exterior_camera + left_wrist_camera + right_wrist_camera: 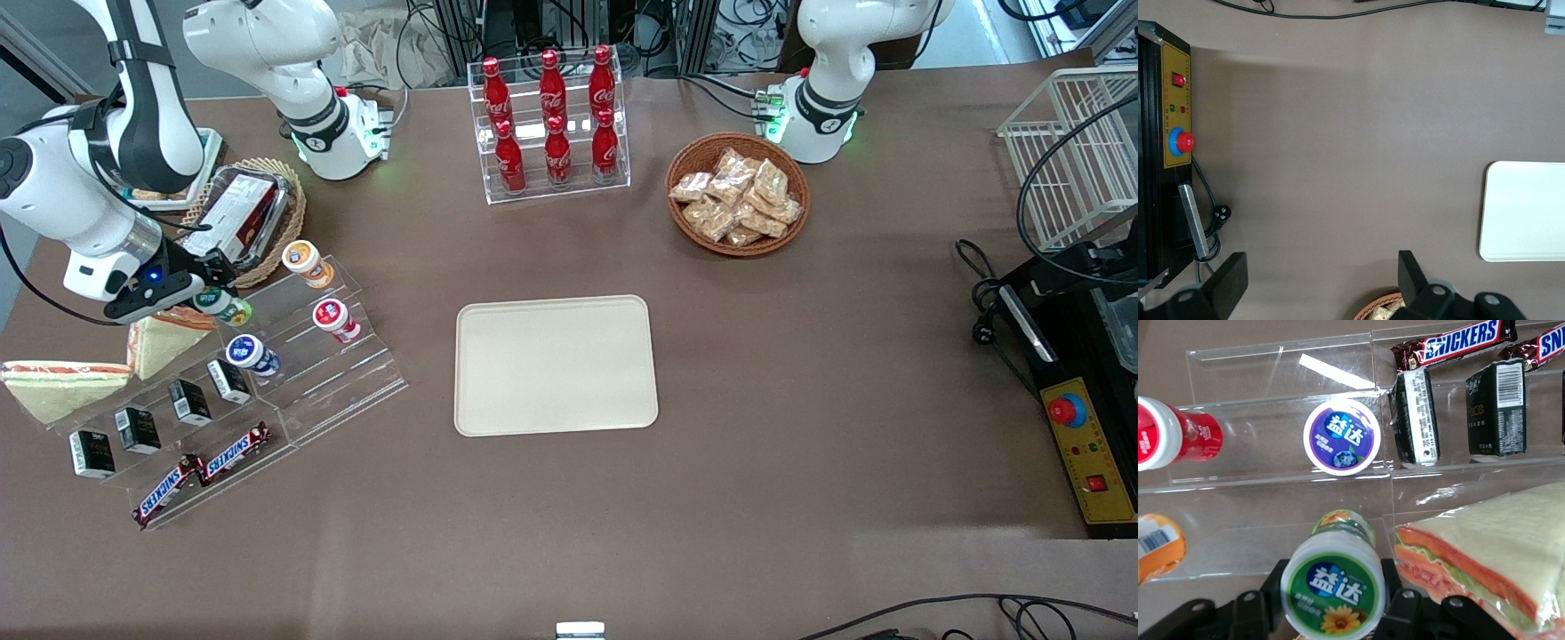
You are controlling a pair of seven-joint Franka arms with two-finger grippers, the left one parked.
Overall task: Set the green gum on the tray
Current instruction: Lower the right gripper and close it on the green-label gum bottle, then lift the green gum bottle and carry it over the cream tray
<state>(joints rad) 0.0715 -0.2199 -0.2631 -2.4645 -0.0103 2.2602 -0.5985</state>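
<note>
While right arm's black two-finger gripper [206, 300] sits at clear acrylic stepped rack [293, 356], fingers [1401, 608] flank small green-labelled white-lidded gum bottle [1333, 588] either side of lid; looks clamped, contact not certain. Bottle lies on upper step, long axis along gripper's reach, lid toward wrist camera. Flat cream rectangular tray [556, 365] well apart, toward parked arm's end; carry goes that way.

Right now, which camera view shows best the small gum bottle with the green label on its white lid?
The right wrist view: the green gum is at its bottom centre, label readable, between the gripper fingers. The front view shows it small, partly covered by the gripper, on the acrylic shelf. The left wrist view shows none of it.
</note>
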